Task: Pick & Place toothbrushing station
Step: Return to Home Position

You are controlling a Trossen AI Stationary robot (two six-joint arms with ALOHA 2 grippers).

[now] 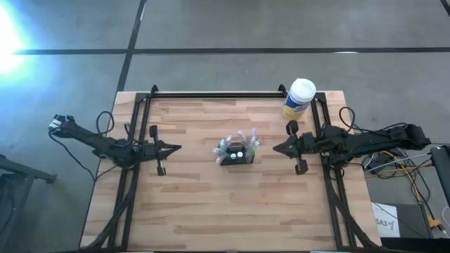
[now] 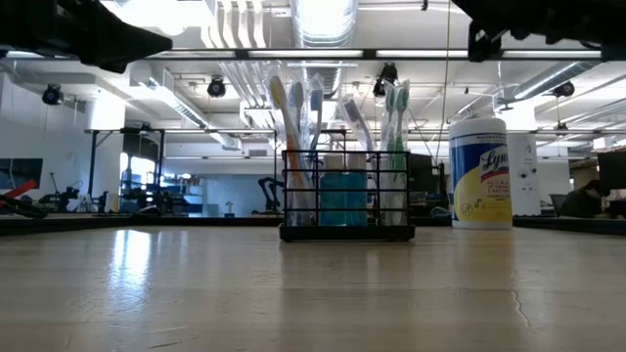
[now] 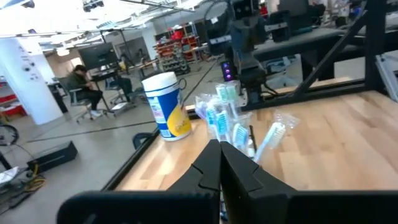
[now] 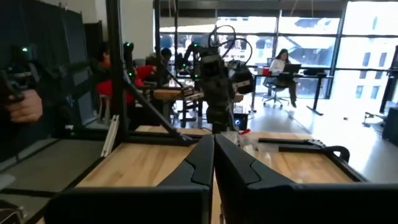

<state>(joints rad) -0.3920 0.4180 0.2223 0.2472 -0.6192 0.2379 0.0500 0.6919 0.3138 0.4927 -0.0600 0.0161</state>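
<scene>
**Station loaded: homing the arms**

The toothbrushing station (image 1: 238, 156) stands mid-worktop (image 1: 197, 204), with toothbrushes (image 2: 315, 127) upright in it. The left end effector (image 1: 177, 147) and right end effector (image 1: 275, 148) flank it, well apart, both closed and empty. Best done by drawing each arm straight back and level — no sweep toward the station.

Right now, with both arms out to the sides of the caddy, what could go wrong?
1. The yellow canister stands close to the right gripper; a swing of that arm toward it could knock it over.
2. The toothbrushes rise well above the caddy and lean outward; a bump might tip it or spill them.
3. The left gripper and the right one, both shut, point at the caddy; forward drift would likely hit it.
</scene>
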